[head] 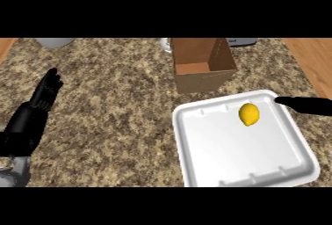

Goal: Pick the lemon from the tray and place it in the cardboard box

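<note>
A yellow lemon lies in the upper right part of the white tray. Just behind the tray stands the open cardboard box, its inside showing nothing. My right hand comes in from the right edge, its straight fingers pointing left at the tray's right rim, a short way right of the lemon and apart from it. My left hand rests open at the left, fingers pointing up, far from the tray.
A grey round object sits at the counter's back left. Two partly cut-off items stand behind the box. Wooden floor shows beyond the counter's right edge.
</note>
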Robot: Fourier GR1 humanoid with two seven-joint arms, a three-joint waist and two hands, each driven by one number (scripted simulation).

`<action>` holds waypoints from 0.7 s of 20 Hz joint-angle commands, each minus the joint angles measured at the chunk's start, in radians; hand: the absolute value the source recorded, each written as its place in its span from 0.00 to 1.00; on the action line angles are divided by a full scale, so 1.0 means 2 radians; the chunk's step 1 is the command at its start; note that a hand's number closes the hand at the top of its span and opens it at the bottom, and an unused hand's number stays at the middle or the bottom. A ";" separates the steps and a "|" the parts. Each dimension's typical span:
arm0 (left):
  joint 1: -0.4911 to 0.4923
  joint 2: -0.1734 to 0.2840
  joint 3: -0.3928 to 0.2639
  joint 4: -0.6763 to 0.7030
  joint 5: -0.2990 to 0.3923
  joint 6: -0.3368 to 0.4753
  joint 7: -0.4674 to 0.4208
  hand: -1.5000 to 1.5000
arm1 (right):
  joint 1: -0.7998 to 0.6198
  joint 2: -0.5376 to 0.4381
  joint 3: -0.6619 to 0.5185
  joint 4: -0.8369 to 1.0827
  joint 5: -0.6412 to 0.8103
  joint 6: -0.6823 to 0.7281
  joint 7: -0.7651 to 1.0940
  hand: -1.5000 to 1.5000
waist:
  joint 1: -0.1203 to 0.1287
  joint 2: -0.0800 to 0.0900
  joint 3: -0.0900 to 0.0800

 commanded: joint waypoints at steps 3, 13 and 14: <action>-0.008 0.021 -0.027 0.006 -0.010 -0.070 -0.026 0.50 | 0.118 -0.100 -0.053 -0.044 0.031 0.026 -0.022 0.00 | 0.019 0.001 0.002; -0.042 -0.011 -0.042 0.045 -0.040 -0.085 -0.052 0.50 | 0.112 -0.181 0.016 -0.078 0.103 0.150 0.069 0.00 | 0.048 0.005 0.001; -0.059 -0.013 -0.044 0.040 -0.039 -0.082 -0.030 0.50 | 0.106 -0.207 0.014 -0.106 0.078 0.191 0.114 0.00 | 0.045 0.004 0.001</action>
